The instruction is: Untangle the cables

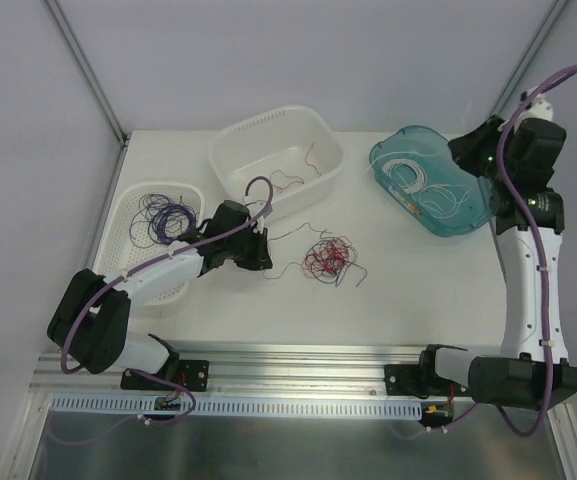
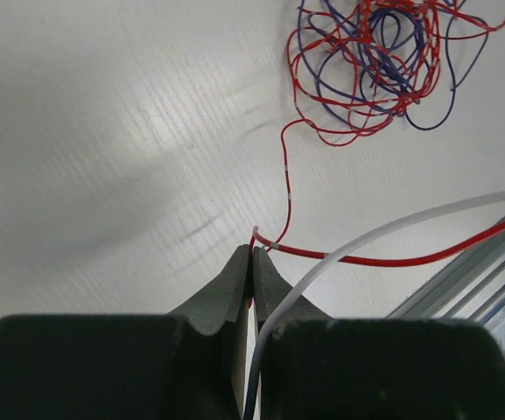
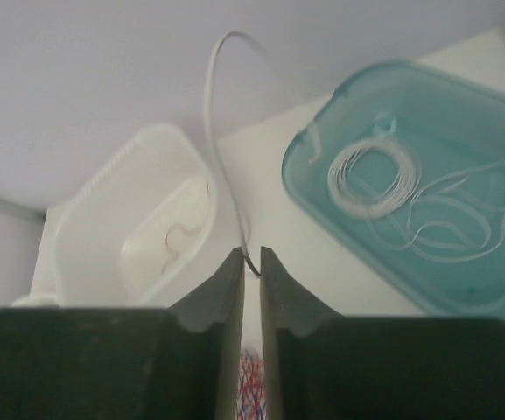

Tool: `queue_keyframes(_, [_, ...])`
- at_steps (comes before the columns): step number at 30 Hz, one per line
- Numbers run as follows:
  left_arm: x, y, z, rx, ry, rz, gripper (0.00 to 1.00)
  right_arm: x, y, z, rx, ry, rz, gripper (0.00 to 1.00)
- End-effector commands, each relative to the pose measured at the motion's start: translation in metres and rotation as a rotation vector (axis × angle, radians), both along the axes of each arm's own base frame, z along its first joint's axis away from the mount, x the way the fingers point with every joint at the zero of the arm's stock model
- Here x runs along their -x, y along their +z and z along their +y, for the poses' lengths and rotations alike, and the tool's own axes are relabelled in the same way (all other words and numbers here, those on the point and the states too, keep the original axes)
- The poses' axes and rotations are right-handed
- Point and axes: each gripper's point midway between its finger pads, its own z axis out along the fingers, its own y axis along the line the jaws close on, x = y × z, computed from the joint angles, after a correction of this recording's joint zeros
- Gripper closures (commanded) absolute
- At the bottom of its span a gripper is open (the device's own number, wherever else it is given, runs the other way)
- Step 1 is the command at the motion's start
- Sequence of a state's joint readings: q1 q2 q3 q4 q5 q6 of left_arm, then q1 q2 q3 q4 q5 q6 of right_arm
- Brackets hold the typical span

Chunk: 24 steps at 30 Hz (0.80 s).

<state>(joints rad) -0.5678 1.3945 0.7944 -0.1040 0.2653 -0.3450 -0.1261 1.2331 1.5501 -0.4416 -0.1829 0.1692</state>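
Observation:
A tangle of red and purple cables (image 1: 328,258) lies at the table's middle; it also shows in the left wrist view (image 2: 375,61). My left gripper (image 1: 261,255) sits just left of it, shut (image 2: 254,249) on the end of a red cable (image 2: 287,184) that runs back into the tangle. My right gripper (image 1: 465,152) is raised over the teal tray (image 1: 383,150). Its jaws (image 3: 252,254) stand a narrow slit apart, and the end of a white cable (image 3: 210,131) lies between the tips and arcs away.
The teal tray (image 3: 305,184) holds coiled white cables (image 3: 366,171). A white tub (image 1: 230,135) at the back centre holds red cables (image 1: 288,178). A white basket (image 1: 128,195) at the left holds purple cables (image 1: 163,215). A metal rail (image 1: 298,355) runs along the near edge.

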Motion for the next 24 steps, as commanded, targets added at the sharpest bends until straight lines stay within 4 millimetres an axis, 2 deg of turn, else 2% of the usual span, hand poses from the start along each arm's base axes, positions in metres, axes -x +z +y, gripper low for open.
queue_keyframes(1, [-0.004,0.032,-0.012,0.021,-0.144,-0.098,0.98,0.014,-0.055,0.051,-0.041,0.156,0.114,0.82])
queue_keyframes(2, [-0.006,0.033,-0.015,0.024,-0.159,-0.103,0.97,0.020,-0.070,0.057,-0.035,0.175,0.148,0.77])
queue_keyframes(3, [-0.008,0.037,-0.018,0.032,-0.173,-0.115,0.97,0.029,-0.099,0.065,-0.018,0.204,0.228,0.63])
queue_keyframes(4, [-0.007,0.039,-0.021,0.040,-0.194,-0.117,0.97,0.037,-0.114,0.082,0.005,0.259,0.268,0.56])
queue_keyframes(5, [-0.006,0.036,-0.023,0.041,-0.209,-0.104,0.97,0.043,-0.126,0.089,0.022,0.293,0.303,0.49])
queue_keyframes(6, [-0.006,0.037,-0.026,0.045,-0.218,-0.103,0.97,0.053,-0.139,0.095,0.066,0.338,0.345,0.37])
queue_keyframes(7, [-0.006,0.036,-0.027,0.046,-0.225,-0.102,0.98,0.062,-0.151,0.106,0.093,0.390,0.377,0.33])
queue_keyframes(9, [-0.004,0.034,-0.032,0.052,-0.247,-0.090,0.97,0.075,-0.156,0.118,0.126,0.463,0.389,0.27])
queue_keyframes(10, [-0.002,0.033,-0.032,0.049,-0.254,-0.079,0.98,0.080,-0.159,0.125,0.183,0.530,0.375,0.27])
queue_keyframes(13, [0.001,0.031,-0.035,0.053,-0.287,-0.071,0.97,0.095,-0.153,0.148,0.241,0.702,0.312,0.25])
queue_keyframes(16, [0.006,0.032,-0.039,0.057,-0.320,-0.065,0.97,0.109,-0.148,0.176,0.254,0.881,0.264,0.25])
queue_keyframes(20, [0.010,0.034,-0.041,0.064,-0.335,-0.056,0.97,0.113,-0.153,0.203,0.280,1.009,0.252,0.25])
queue_keyframes(22, [0.014,0.037,-0.042,0.081,-0.341,-0.046,0.97,0.109,-0.158,0.216,0.274,1.020,0.258,0.26])
queue_keyframes(24, [0.016,0.039,-0.043,0.089,-0.344,-0.041,0.97,0.099,-0.166,0.222,0.253,0.962,0.277,0.26])
